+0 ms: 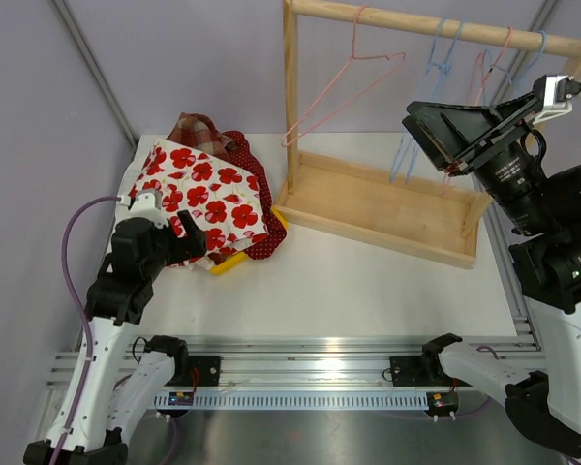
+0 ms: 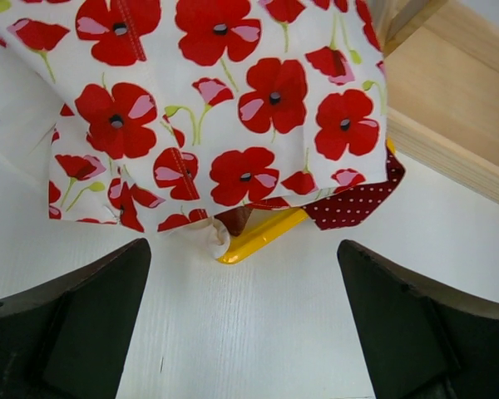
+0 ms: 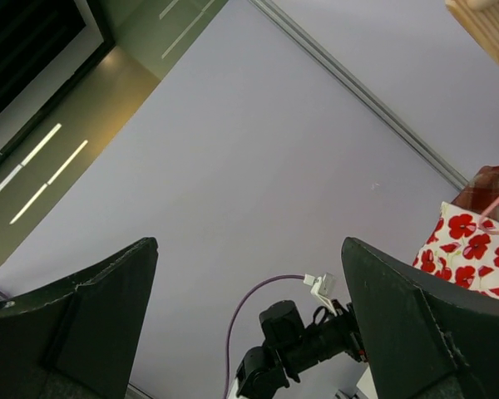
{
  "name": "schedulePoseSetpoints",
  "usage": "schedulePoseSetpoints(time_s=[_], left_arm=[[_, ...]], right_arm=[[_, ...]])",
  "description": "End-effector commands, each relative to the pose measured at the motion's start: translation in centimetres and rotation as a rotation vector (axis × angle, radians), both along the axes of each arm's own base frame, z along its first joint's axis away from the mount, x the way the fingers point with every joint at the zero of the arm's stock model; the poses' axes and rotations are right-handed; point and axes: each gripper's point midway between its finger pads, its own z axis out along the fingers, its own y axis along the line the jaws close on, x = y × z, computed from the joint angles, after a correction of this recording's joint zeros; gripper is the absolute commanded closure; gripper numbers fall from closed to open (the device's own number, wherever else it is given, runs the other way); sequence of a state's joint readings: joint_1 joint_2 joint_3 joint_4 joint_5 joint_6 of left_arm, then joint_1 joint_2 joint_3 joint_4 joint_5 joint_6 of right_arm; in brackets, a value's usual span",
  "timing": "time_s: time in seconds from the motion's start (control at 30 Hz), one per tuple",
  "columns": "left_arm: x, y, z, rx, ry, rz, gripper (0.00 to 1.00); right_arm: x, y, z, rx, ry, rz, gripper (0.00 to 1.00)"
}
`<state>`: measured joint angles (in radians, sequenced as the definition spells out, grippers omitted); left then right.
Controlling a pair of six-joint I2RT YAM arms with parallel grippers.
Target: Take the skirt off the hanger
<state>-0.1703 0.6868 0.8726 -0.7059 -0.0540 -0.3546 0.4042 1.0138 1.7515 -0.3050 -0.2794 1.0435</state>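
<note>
A white skirt with red poppies (image 1: 205,192) lies on top of a pile of clothes at the table's left. It fills the top of the left wrist view (image 2: 216,108). A yellow hanger (image 2: 262,237) sticks out from under its near edge, also seen from above (image 1: 229,262). My left gripper (image 1: 192,242) is open and empty just short of that edge, well above the table (image 2: 245,332). My right gripper (image 1: 428,136) is open and empty, raised high by the rack, and points toward the left wall (image 3: 249,324).
A dark red dotted cloth (image 2: 353,204) and a plaid cloth (image 1: 196,128) lie in the same pile. A wooden rack (image 1: 387,208) stands at the back right, with two pink wire hangers (image 1: 344,82) and blue wire hangers (image 1: 431,68) on its rail.
</note>
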Motion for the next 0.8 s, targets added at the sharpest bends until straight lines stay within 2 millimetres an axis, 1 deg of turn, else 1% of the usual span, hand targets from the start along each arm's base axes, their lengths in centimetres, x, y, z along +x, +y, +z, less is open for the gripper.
schedulePoseSetpoints(time_s=[0.0,0.03,0.07,0.1,0.17,0.2,0.27,0.3,0.33,0.43,0.5,0.57,0.73,0.77], left_arm=[[0.0,-1.9,2.1,-0.045,-0.112,-0.114,0.01],[-0.2,-2.1,2.5,-0.051,-0.133,-0.121,0.01],[-0.8,-2.1,3.5,-0.057,-0.177,-0.133,0.01],[-1.2,-2.9,4.5,-0.078,-0.22,-0.178,0.01],[-2.2,-3.7,5.7,-0.101,-0.29,-0.238,0.01],[-3.5,-4.8,7.2,-0.123,-0.367,-0.317,0.01],[-4.5,-4.9,8.0,-0.123,-0.429,-0.343,0.01],[-5.0,-4.8,8.3,-0.119,-0.446,-0.343,0.01],[-5.1,-4.8,8.4,-0.116,-0.448,-0.344,0.01],[-4.7,-4.5,8.2,-0.109,-0.429,-0.323,0.01],[-4.7,-4.7,8.1,-0.114,-0.425,-0.333,0.01],[-4.7,-4.6,8.0,-0.111,-0.423,-0.327,0.01],[-4.7,-4.5,7.9,-0.108,-0.423,-0.32,0.01],[-4.6,-4.4,7.7,-0.108,-0.417,-0.318,0.01]], right_arm=[[-1.3,0.3,2.1,0.051,-0.067,0.062,0.01],[-1.3,0.6,2.1,0.052,-0.062,0.078,0.01],[-1.3,0.7,2.2,0.051,-0.062,0.084,0.01],[-1.2,1.0,2.2,0.05,-0.061,0.098,0.0],[-1.2,1.2,2.2,0.055,-0.066,0.115,0.01],[-1.2,1.2,2.2,0.057,-0.069,0.12,0.01],[-1.2,1.4,1.9,0.058,-0.066,0.128,0.01],[-1.5,1.3,2.1,0.062,-0.078,0.131,0.01],[-1.4,1.3,1.9,0.066,-0.073,0.13,0.0],[-1.8,1.0,2.2,0.07,-0.094,0.122,0.01],[-2.0,0.9,2.3,0.067,-0.096,0.116,0.0],[-1.6,0.8,2.0,0.048,-0.099,0.092,0.01],[0.2,0.3,-0.7,-0.043,-0.064,-0.012,0.0],[0.8,0.2,-2.2,-0.113,-0.063,-0.052,0.01]])
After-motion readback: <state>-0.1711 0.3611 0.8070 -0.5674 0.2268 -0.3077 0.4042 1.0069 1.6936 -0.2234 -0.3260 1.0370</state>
